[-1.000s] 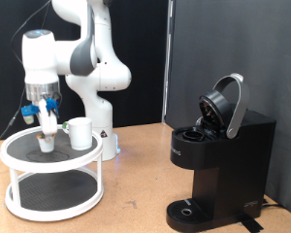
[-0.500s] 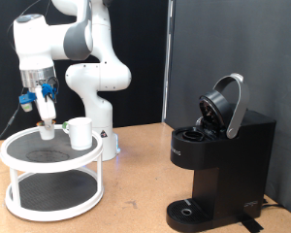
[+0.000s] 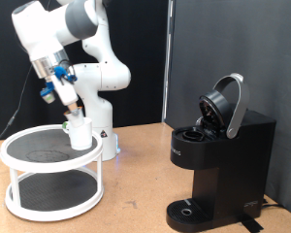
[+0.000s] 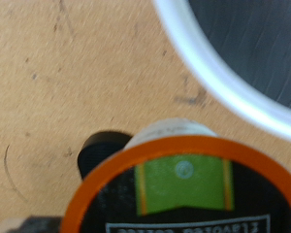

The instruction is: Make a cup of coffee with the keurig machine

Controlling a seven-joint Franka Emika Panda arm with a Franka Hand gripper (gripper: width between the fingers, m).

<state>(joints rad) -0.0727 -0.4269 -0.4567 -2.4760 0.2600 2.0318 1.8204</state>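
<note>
The claw (image 3: pixel 72 114) hung above the cup (image 3: pixel 80 133) on the white stand (image 3: pixel 48 180), gripping a coffee pod (image 4: pixel 184 189). The keurig machine (image 3: pixel 218 160), lid raised, stood on the worktop (image 3: pixel 136 184) well apart, toward the exterior view's right.

The robot arm (image 3: pixel 82 44) is glossy white with grey joints, and its gripper (image 3: pixel 68 109) carries bright blue parts. The cup (image 3: pixel 80 133) is white. It sits on a two-tier stand (image 3: pixel 50 175) with white rims and legs and black shelf surfaces. The keurig machine (image 3: pixel 218 160) is black with silver trim along its raised lid and a small pale logo on the front. The table (image 3: pixel 136 184) is light brown wood with faint dark scuffs. In the wrist view, a pod (image 4: pixel 179 189) shows an orange rim around a black top with a green patch.
</note>
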